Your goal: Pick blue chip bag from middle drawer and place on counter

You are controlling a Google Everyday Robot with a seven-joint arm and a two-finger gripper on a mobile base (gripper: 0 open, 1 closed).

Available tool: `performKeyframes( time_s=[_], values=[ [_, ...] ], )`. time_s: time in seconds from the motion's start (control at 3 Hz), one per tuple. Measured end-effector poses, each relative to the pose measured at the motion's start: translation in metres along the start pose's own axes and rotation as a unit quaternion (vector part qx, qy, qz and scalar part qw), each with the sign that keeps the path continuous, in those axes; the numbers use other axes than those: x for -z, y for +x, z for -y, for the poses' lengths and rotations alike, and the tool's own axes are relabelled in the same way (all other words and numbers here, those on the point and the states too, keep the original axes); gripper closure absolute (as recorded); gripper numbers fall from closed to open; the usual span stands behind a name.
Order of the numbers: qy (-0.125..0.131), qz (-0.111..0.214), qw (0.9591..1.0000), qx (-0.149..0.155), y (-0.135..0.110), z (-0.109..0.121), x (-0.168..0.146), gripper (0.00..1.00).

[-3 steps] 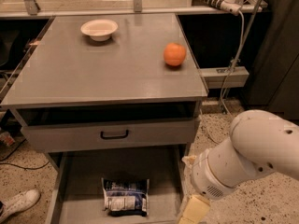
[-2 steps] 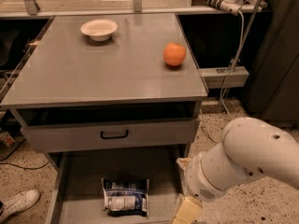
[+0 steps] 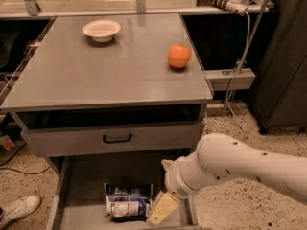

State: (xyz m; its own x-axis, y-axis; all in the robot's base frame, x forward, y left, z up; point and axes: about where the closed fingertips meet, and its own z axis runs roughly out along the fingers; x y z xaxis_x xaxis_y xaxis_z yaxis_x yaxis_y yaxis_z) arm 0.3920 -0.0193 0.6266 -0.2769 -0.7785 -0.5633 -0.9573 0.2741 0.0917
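Three ways this pick can slip

Low in the frame, bottom centre, the end effector sits just beside the right edge of the bag. I cannot tell whether it is spread or pressed together, and nothing shows it gripping anything. The bag lies flat and crumpled on the floor of the open drawer, bottom centre-left, not yet lifted.

The risks, as I judge them:
- **Push instead of catch:** The foil looks slick and lies flat, so a sideways approach may shove it toward the left wall.
- **Weak hold:** A pinch on a loose corner may let the bag swing or drop on the way up.
- **Collision on the lift:** The closed drawer front with its handle stands just above the back of the open drawer. The surface juts out above that. A straight lift could knock the arm or the bag against either edge.

The surface fills the upper middle of the frame, grey and faintly glossy. A bowl stands toward its upper left and an orange near its right edge, well apart, with room between them for the bag.

Around it are a speckled floor, a shoe at lower left and a cable hanging at upper right.
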Motion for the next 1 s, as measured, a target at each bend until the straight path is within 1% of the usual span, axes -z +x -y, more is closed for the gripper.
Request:
performKeyframes(
  time_s=[0.33,0.67,1.0],
  values=[
    [-0.002,0.002,1.0,-0.002,0.001,0.001,-0.003,0.0],
    [0.001,0.016,0.9999,-0.006,0.004,0.002,-0.015,0.0],
    [0.017,0.022,0.9996,0.001,0.006,0.009,-0.042,0.0]
  ],
)
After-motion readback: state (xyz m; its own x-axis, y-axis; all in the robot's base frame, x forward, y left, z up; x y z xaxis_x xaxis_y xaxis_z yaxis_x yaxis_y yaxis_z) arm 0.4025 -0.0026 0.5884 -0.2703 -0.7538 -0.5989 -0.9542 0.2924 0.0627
